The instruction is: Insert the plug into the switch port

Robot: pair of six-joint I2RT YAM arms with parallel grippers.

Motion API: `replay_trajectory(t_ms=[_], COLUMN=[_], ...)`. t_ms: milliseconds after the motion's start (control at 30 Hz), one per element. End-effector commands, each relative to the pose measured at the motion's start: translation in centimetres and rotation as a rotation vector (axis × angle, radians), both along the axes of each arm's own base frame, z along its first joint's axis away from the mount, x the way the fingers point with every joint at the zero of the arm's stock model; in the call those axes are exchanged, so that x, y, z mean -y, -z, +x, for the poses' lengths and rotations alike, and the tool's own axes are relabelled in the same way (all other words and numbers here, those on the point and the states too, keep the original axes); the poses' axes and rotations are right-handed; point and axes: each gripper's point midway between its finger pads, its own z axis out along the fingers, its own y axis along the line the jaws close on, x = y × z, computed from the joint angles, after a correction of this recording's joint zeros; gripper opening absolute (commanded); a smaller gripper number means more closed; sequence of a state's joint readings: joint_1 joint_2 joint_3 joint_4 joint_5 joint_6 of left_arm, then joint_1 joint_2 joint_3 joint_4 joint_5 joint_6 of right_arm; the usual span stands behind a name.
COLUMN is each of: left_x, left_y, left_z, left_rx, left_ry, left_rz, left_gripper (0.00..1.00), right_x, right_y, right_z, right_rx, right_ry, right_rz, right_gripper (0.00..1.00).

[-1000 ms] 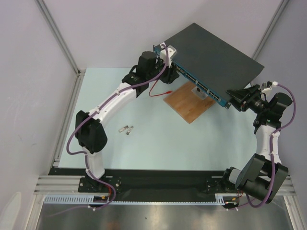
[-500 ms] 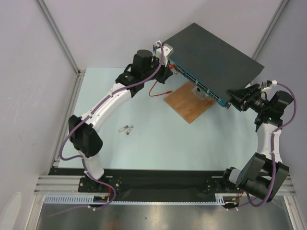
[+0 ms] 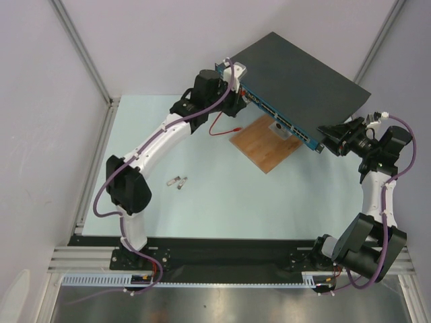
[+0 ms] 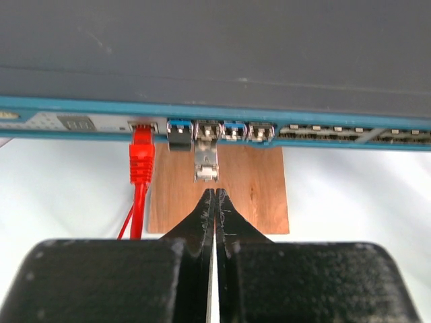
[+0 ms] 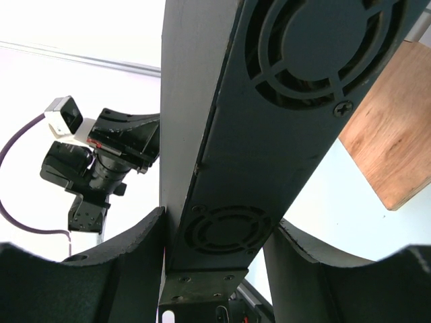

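Plug (image 4: 206,161) silver, only partly in switch (image 4: 215,67); left hand (image 4: 214,195) clenched empty; right hand (image 5: 219,222) grasping switch.

The switch (image 4: 215,54) ran off both sides of the left wrist view, the red cable (image 4: 138,202) was visible beside the left gripper's fingers, and two small pieces (image 3: 178,182) on the table (image 3: 236,202) were too small to identify.

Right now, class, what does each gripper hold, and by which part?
Right gripper clamps the switch by its vented end; left gripper is shut on nothing.
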State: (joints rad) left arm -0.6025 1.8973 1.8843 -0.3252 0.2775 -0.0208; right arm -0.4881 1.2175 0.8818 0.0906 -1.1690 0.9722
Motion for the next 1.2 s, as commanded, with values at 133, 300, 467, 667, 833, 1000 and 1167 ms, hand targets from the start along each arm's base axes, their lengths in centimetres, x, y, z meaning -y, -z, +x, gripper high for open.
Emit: replay_trajectory(t_ms=[133,300,467,667,833,1000,1167], left_x=[0.9,1.4,1.8,2.3,2.8,3.4,4.3], left_y=[-2.9,-2.9,-3.2,-4.4,-5.7,-6.4,-7.0], left_z=[1.3,2.1,2.9,3.7,4.2,4.6,4.9], left_rx=[0.042,0.057,0.081,0.132,0.161,0.158,0.180], left_ry=[-0.008,-0.011,-0.020,-0.023,-0.020,-0.015,-0.008], left_rz=[-0.077,-0.086,-0.111,-0.145,-0.175,-0.208,-0.225], left_gripper=[0.00,0.00,0.00,0.00,0.00,0.00,0.00], right_x=[-0.2,-0.2,-0.2,-0.2,-0.1,0.3,0.3], right_y=[-1.0,-0.9,-0.8,-0.8,-0.5,-0.1,0.1], right_z=[1.5,1.5,1.5,1.6,1.7,2.1,2.3], right_rx=[0.163,0.157,0.154,0.152,0.147,0.139,0.135], right_ry=[-0.012,-0.014,-0.015,-0.021,-0.021,-0.015,-0.018], right_rz=[-0.158,-0.156,-0.154,-0.156,-0.160,-0.168,-0.171], right_gripper=[0.00,0.00,0.00,0.00,0.00,0.00,0.00])
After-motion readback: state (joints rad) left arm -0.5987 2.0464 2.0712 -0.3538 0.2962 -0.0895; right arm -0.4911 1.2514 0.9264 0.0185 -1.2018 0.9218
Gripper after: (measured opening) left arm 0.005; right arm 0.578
